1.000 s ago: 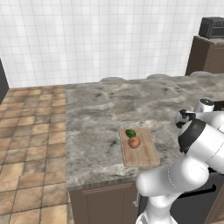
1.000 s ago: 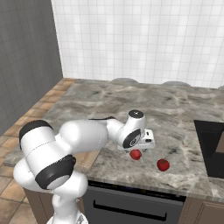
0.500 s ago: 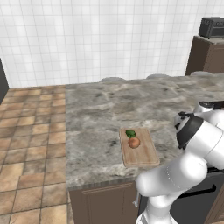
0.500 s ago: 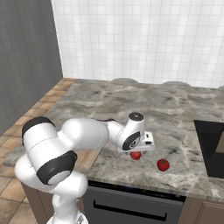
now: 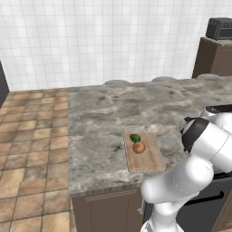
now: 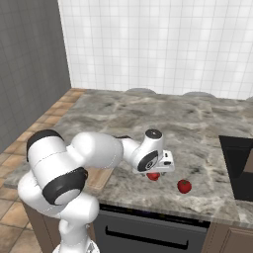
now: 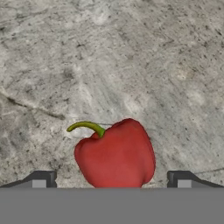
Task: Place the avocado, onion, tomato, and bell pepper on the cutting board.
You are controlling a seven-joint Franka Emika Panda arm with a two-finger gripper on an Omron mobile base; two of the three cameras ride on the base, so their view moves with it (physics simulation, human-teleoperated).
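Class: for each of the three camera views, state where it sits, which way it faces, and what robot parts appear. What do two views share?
Left base view: behind-left, facing cutting board; arm at right.
Right base view: behind-right, facing counter; arm and claw.
Hand view: on the hand, facing bell pepper; open claw.
Shared: bell pepper, right base and hand.

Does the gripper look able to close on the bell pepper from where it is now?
Probably yes. In the hand view the bell pepper lies on bare counter between the open fingertips, nothing between them. The gripper hangs just over it.
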